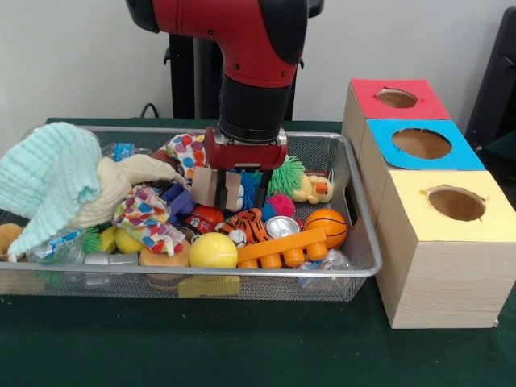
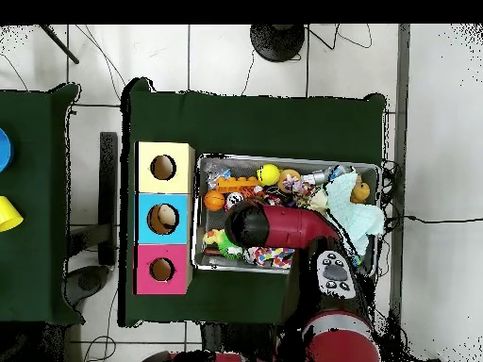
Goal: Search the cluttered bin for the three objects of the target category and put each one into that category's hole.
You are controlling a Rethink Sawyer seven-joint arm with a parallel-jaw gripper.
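The wire mesh bin (image 1: 367,234) is full of toys and also shows in the overhead view (image 2: 200,212). My gripper (image 1: 222,203) hangs low over the middle of the bin, just above the orange-black striped tiger (image 1: 250,226). The yellow duck (image 1: 314,190) with an orange beak lies to its right, by a green spiky ball. A tan furry toy (image 1: 7,238) peeks out at the bin's left end under a cloth. The red-topped box (image 1: 427,105) with its round hole (image 1: 397,98) is the farthest box on the right, and it also shows in the overhead view (image 2: 161,270).
A blue-topped box (image 1: 463,157) and a yellow-topped box (image 1: 419,201) stand in a row in front of the red one, right against the bin. A mint knitted cloth (image 1: 48,181), a yellow ball (image 1: 213,251), a small basketball (image 1: 326,226) and an orange plastic piece (image 1: 282,247) fill the bin.
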